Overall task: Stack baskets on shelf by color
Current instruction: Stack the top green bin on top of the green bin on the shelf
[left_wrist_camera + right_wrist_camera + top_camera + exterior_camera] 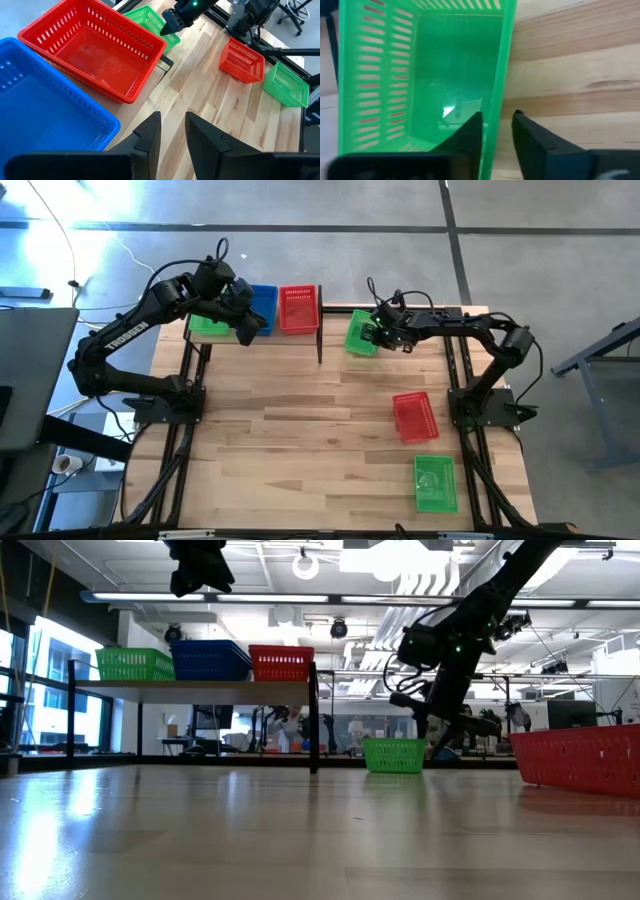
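On the shelf [200, 687] at the table's far left stand a green basket [207, 325], a blue basket [265, 302] and a red basket [298, 308] side by side. My left gripper [245, 328] hangs open above the shelf's near edge by the blue basket, with nothing between its fingers. A second green basket [360, 333] sits on its base on the table just right of the shelf. My right gripper [497, 116] is open and slants down over it. One finger is inside and one outside the basket's long wall [499, 85].
A red basket [415, 417] lies on the table toward the right edge, and another green basket [435, 483] sits near the front right corner. The shelf's black leg [320, 340] stands close to the left of the green basket under my right gripper. Bare planks fill the middle and left.
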### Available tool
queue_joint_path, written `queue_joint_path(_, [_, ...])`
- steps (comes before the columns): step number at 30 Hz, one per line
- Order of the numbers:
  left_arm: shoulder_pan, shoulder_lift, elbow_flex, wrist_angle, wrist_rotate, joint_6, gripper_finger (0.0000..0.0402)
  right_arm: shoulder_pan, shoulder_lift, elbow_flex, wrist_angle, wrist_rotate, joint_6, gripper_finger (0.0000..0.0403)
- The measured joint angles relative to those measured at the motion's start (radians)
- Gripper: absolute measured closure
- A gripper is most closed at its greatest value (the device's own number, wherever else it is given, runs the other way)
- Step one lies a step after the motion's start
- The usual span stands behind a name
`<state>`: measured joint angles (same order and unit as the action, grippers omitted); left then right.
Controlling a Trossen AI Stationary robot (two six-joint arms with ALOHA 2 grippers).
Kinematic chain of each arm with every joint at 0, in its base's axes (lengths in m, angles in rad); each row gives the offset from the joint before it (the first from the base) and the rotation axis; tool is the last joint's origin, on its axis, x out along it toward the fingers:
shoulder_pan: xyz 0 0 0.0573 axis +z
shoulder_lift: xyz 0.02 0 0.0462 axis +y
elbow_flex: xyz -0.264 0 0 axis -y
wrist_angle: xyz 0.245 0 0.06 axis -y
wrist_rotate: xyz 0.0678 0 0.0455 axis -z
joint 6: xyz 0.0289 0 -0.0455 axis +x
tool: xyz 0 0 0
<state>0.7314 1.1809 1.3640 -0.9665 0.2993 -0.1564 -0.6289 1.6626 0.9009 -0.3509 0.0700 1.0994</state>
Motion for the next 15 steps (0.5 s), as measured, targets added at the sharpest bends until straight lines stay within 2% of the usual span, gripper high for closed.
queue_joint_path(6, [0.000, 0.000, 0.000, 0.000, 0.000, 0.000, 0.0321, 0.000, 0.000, 0.000, 0.005, 0.008, -0.006, 0.0395])
queue_joint_path(15, [0.000, 0.000, 0.000, 0.000, 0.000, -0.001, 0.0321, 0.012, -0.013, 0.000, 0.001, 0.035, -0.021, 0.0401])
